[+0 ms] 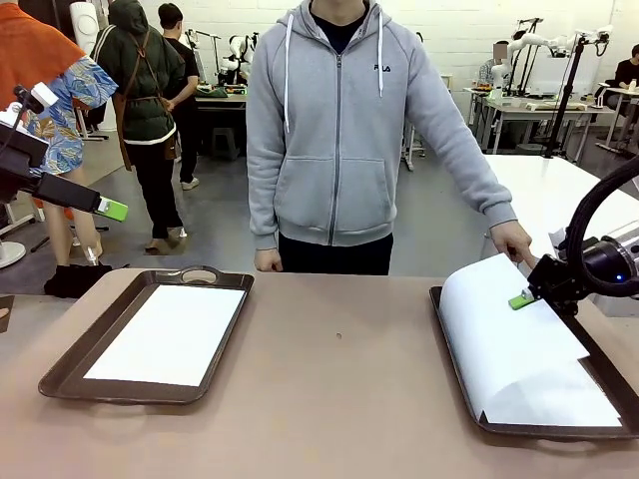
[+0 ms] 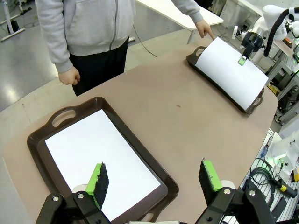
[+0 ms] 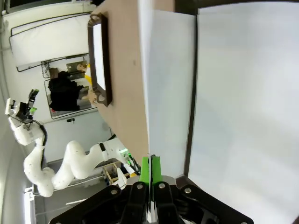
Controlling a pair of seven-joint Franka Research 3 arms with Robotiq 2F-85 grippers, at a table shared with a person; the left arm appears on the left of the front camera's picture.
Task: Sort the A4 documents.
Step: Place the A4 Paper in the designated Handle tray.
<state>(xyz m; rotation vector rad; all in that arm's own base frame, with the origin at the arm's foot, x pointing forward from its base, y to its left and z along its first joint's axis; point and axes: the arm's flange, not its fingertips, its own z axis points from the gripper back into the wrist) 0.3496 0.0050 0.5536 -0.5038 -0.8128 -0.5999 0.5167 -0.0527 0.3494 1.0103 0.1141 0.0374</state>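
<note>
Right gripper lays a sheet in the right tray; left arm waits.

At left, the left gripper (image 2: pixel 152 183) hangs above the left tray (image 1: pixel 70 364), fingers wide apart and empty, with one sheet (image 1: pixel 170 334) lying flat in it. At right, the right gripper (image 1: pixel 523 298) has its fingers pinched together on the right edge of the top sheet (image 1: pixel 504 329), which curls above the stack (image 1: pixel 559 397) in the right tray (image 1: pixel 451 354). To do this well, I judge it should keep the pinch firm, lower the sheet into the right tray, and let go there. The person's hand (image 1: pixel 513 239) rests by the right tray's far corner, close to the gripper, so the path should steer clear of it.
</note>
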